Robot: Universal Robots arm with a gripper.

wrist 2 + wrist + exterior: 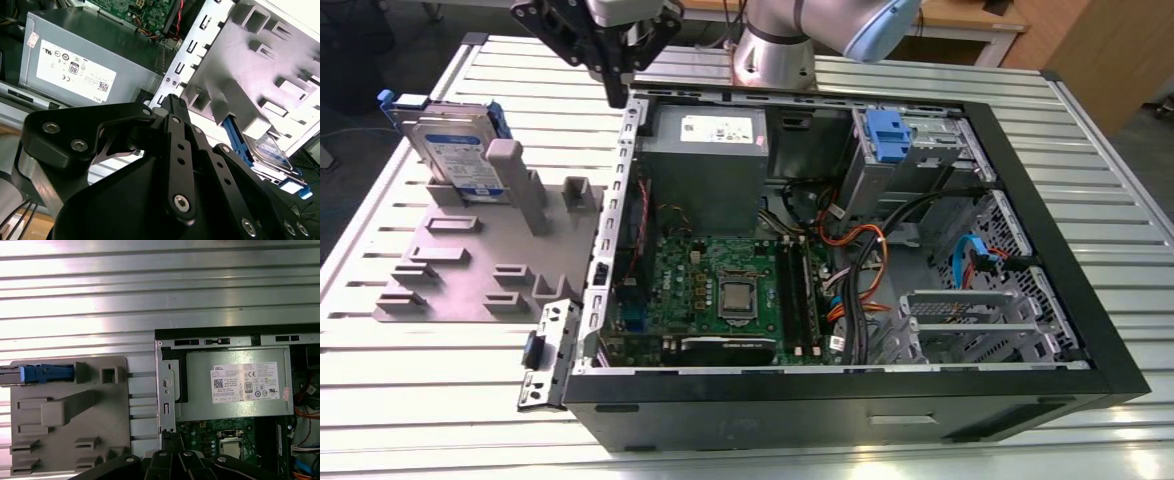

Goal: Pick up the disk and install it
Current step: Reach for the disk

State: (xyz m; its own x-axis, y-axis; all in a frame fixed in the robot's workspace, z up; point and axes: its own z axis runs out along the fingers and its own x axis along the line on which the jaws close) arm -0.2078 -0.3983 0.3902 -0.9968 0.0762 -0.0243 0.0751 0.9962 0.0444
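Black computer case (pixel 854 420) lies open right below the gripper (pixel 615 98), which is clenched on nothing and hangs over the case's side wall. Grey fixture (pixel 467 270) sits off to one side of the gripper, beside that wall. The disk (pixel 454 150) stands upright in the fixture's far slot, well apart from the gripper. Judgement: spread the fingers before reaching it, pinch across the flat faces, lift straight out. Fixture posts hide the disk's lower edge, and which bay takes it is unclear.

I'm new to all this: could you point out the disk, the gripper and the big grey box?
the disk (pixel 458 155): exterior view, on its white-and-blue label.
the gripper (pixel 615 98): exterior view, at its fingertips.
the grey box (pixel 707 180): exterior view, on its metal face.
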